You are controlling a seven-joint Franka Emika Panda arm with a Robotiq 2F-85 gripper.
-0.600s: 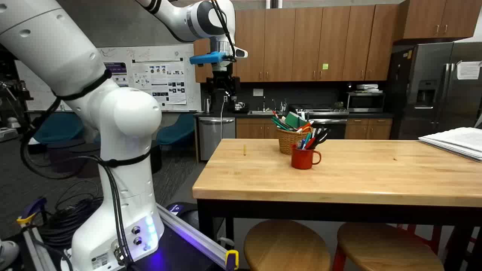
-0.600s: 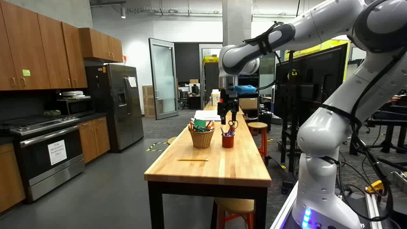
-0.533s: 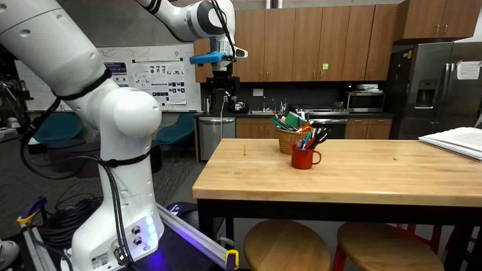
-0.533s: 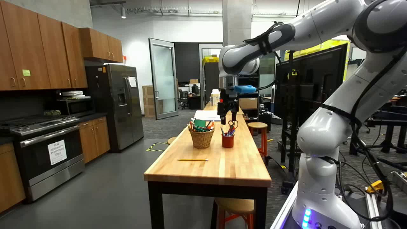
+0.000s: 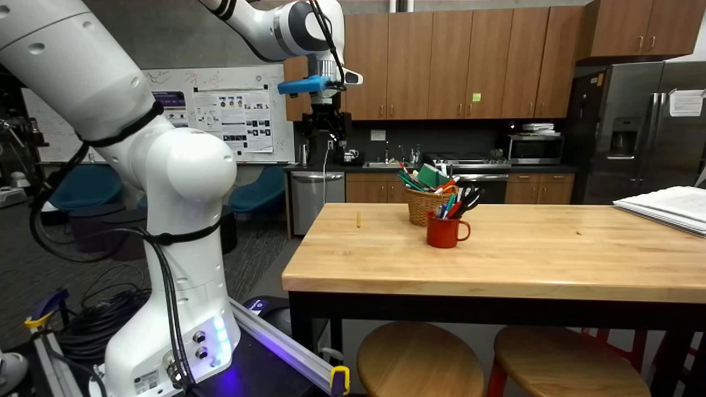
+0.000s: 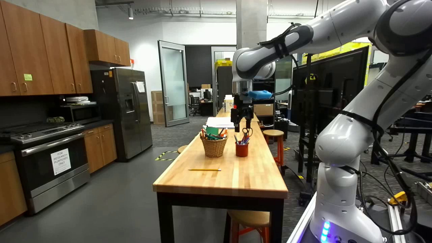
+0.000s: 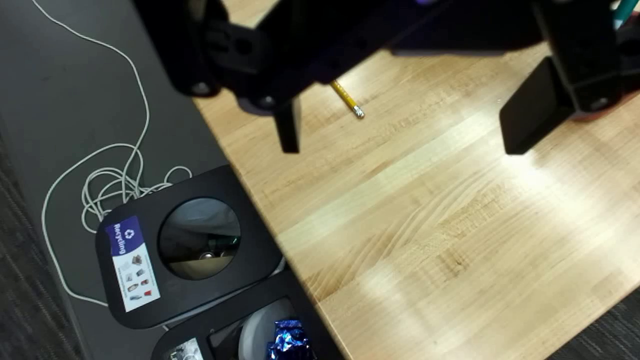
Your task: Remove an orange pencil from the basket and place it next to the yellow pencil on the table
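- Light-wood table (image 7: 400, 210) shows beneath your black gripper (image 7: 410, 127); jaws wide apart, empty.
- What's likely your slender orange pencil (image 5: 449, 183) slants from the tan wicker basket (image 5: 420, 207), below-right of the jaws in an exterior view.

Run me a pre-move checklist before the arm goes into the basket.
1. Fingers open: ok, apart and holding nothing.
2. Fingers above the basket: not ok, the wrist view shows table beneath them.
3. Basket upright: ok, standing on the table.
4. Orange pencil singled out: cannot tell; orange items stick out, but too small to name.
5. Yellow pencil lying on the table: ok.
6. Red mug apart from the basket: ok, a gap shows in an exterior view.
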